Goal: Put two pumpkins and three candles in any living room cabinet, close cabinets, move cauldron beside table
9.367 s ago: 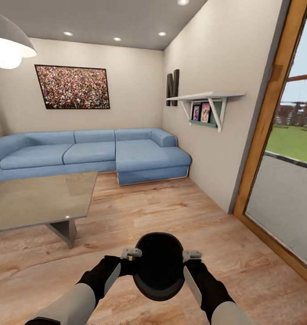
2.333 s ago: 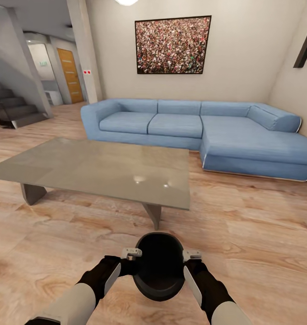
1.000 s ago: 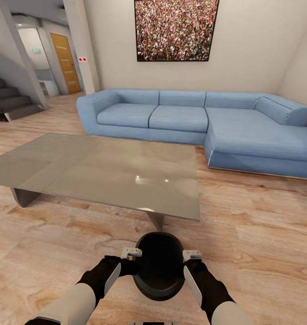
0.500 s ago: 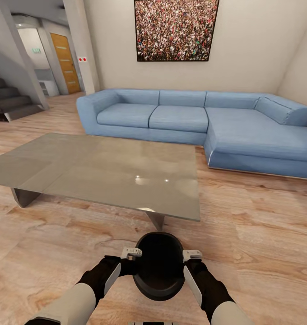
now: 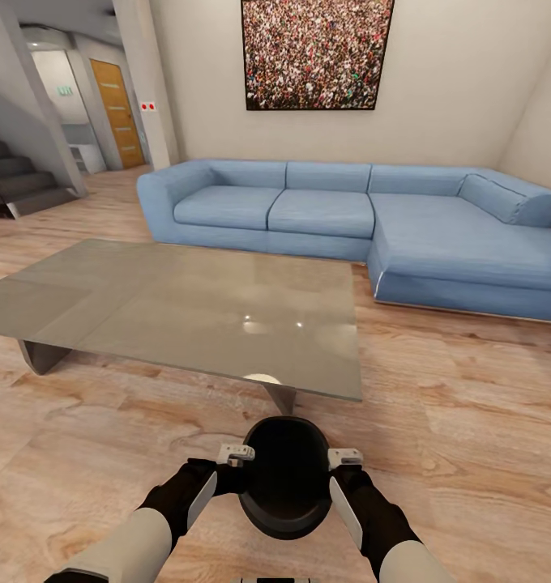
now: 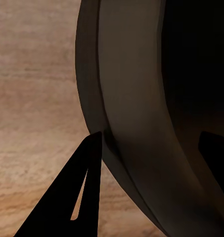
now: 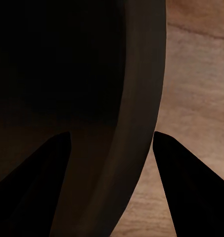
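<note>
Head view: table (image 5: 186, 304) slightly nearer; cauldron (image 5: 285, 478) still gripped.

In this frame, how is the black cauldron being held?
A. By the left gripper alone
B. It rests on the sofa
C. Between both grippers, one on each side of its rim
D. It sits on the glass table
C: in the head view the cauldron hangs above the floor with the left gripper and right gripper clamped on opposite sides of its rim, short of the table.

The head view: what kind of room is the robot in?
Most likely a living room in a home: a big blue corner sofa, a low glass-topped table on a wood plank floor, and a large picture on the wall.
</note>
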Robot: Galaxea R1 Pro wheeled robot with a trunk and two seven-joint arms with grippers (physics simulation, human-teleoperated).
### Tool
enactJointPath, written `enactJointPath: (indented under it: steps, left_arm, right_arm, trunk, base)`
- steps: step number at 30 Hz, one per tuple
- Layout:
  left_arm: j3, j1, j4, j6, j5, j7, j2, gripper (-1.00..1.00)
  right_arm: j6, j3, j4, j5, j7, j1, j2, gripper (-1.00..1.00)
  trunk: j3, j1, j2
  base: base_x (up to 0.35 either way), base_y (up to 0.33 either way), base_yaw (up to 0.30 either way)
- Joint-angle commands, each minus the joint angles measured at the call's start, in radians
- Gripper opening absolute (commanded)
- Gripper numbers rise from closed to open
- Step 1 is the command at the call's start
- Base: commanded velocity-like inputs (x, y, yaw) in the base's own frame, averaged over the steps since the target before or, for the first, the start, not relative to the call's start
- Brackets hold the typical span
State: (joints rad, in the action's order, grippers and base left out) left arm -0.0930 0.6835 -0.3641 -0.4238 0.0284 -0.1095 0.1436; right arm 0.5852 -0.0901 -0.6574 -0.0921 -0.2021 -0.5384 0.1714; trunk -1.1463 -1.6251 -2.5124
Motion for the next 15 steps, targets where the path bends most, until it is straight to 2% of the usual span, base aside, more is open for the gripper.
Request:
enactJointPath:
  steps: [1,8,15]
  left_arm:
    - [-0.009,0.001,-0.002,-0.006,0.018,0.001,0.001,-1.0]
    - [-0.01,0.001,-0.002,-0.006,0.018,0.002,0.001,-1.0]
    - [-0.01,0.0,-0.002,-0.006,0.018,0.002,0.001,-1.0]
  right_arm:
    - [-0.001,-0.026,-0.001,-0.038,-0.007,0.0,0.003,-1.0]
    - [-0.001,-0.026,-0.001,-0.038,-0.007,0.0,0.003,-1.0]
    - [-0.001,-0.026,-0.001,-0.038,-0.007,0.0,0.003,-1.0]
  trunk:
    - [-0.001,0.0,0.0]
    - [-0.001,0.0,0.0]
    - [-0.001,0.0,0.0]
  base:
    - [0.0,0.0,0.0]
    - [0.095,0.052,0.0]
    - [0.03,0.012,0.0]
